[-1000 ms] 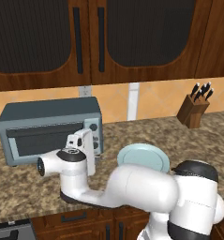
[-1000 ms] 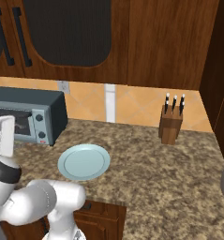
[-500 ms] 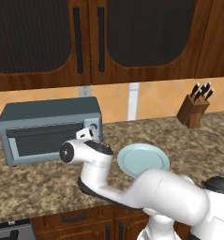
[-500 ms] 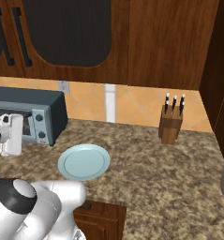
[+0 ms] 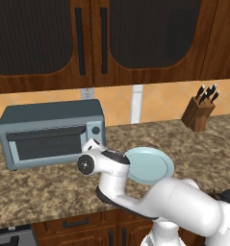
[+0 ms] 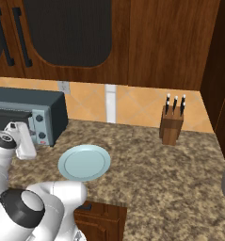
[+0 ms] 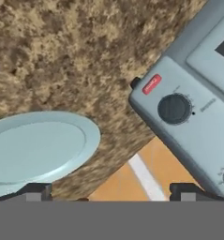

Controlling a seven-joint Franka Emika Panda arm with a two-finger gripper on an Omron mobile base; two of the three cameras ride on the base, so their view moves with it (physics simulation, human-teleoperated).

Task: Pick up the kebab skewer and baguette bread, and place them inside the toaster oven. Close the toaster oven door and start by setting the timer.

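Observation:
The grey-blue toaster oven (image 5: pixel 51 134) (image 6: pixel 24 113) stands at the back left of the counter. Its dark-glass door (image 5: pixel 46 144) is closed upright. My gripper (image 5: pixel 91 143) (image 6: pixel 20 128) hovers by the oven's right front corner, just in front of the knob panel, open with nothing between its fingers. In the hand view the gripper (image 7: pixel 111 192) faces the oven's side panel (image 7: pixel 197 108) with a round dark knob (image 7: pixel 173 108) and a red label. The kebab skewer and the baguette bread are out of view.
An empty pale blue plate (image 5: pixel 147 165) (image 6: pixel 84 162) (image 7: pixel 38 150) lies on the speckled counter right of the oven. A wooden knife block (image 5: pixel 198 113) (image 6: pixel 171 123) stands at the back right. Dark wall cabinets hang above.
The arm has swung and its elbow has moved right. The hand has shifted a little rightward from the oven door toward the knob panel. The gripper stays open.

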